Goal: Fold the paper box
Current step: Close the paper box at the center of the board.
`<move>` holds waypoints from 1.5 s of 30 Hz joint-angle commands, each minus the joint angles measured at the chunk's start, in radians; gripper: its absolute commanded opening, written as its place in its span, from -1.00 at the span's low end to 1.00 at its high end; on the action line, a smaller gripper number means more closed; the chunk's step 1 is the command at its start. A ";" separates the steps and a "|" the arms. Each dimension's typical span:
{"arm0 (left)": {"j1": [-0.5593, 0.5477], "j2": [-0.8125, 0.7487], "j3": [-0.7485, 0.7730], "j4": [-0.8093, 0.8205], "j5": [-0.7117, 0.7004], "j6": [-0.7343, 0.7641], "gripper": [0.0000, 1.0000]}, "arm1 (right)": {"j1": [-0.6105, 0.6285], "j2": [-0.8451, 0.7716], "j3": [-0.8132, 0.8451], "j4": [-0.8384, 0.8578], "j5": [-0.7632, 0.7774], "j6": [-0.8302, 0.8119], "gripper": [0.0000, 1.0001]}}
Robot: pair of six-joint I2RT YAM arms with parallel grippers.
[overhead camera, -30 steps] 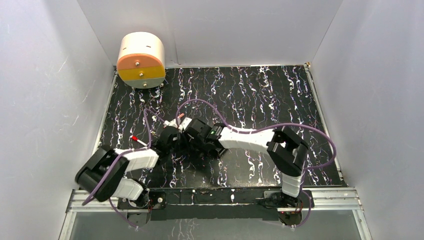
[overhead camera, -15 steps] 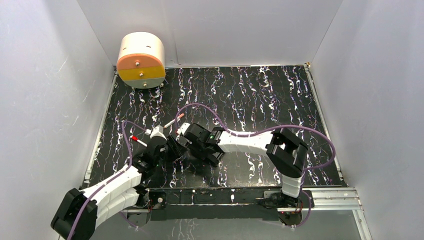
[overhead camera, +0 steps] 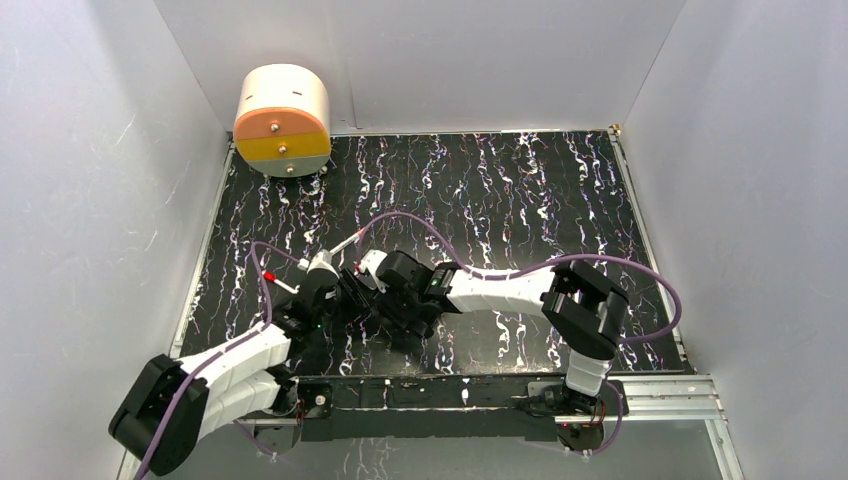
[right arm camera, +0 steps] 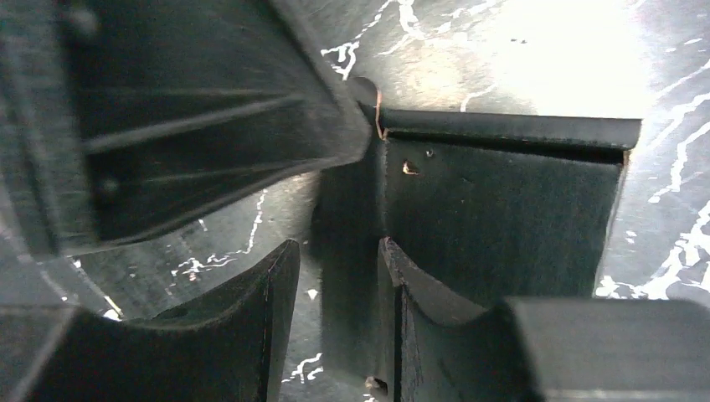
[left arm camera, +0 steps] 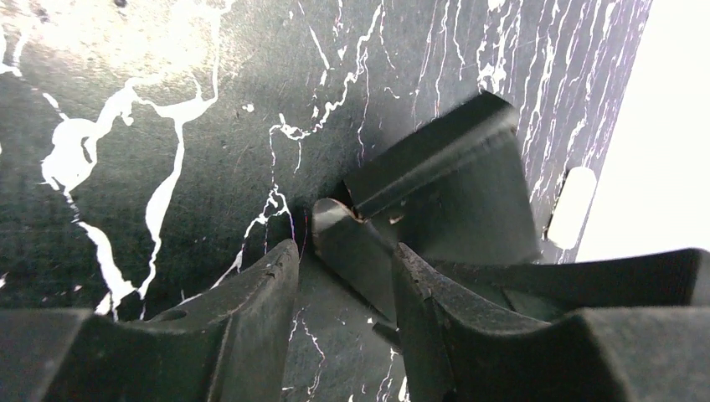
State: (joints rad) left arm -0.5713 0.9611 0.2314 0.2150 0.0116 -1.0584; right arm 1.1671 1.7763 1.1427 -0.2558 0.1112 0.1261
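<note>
Left arm (overhead camera: 240, 355) swung back; left gripper (left arm camera: 343, 251), right gripper (right arm camera: 336, 247) half-open, straddling paper box (left arm camera: 452, 193) flaps, unclamped.

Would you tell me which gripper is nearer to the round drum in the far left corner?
Left, narrowly. Both meet at the paper box; the left gripper is on the side toward the drum, the right gripper on the side away from it.
</note>
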 commanded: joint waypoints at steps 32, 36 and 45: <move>0.002 0.202 0.109 0.127 0.129 0.051 -0.31 | -0.149 -0.253 -0.121 0.067 -0.037 -0.043 0.19; 0.002 0.228 0.119 0.139 0.141 0.054 -0.31 | -0.171 -0.297 -0.129 0.080 -0.047 -0.054 0.22; -0.001 0.286 0.158 0.161 0.166 0.062 -0.31 | -0.270 -0.346 -0.169 0.102 -0.098 -0.067 0.51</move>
State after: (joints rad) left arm -0.5716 1.2278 0.3473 0.3481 0.1478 -1.0126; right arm 0.9348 1.4597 1.0039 -0.1989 0.0448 0.0742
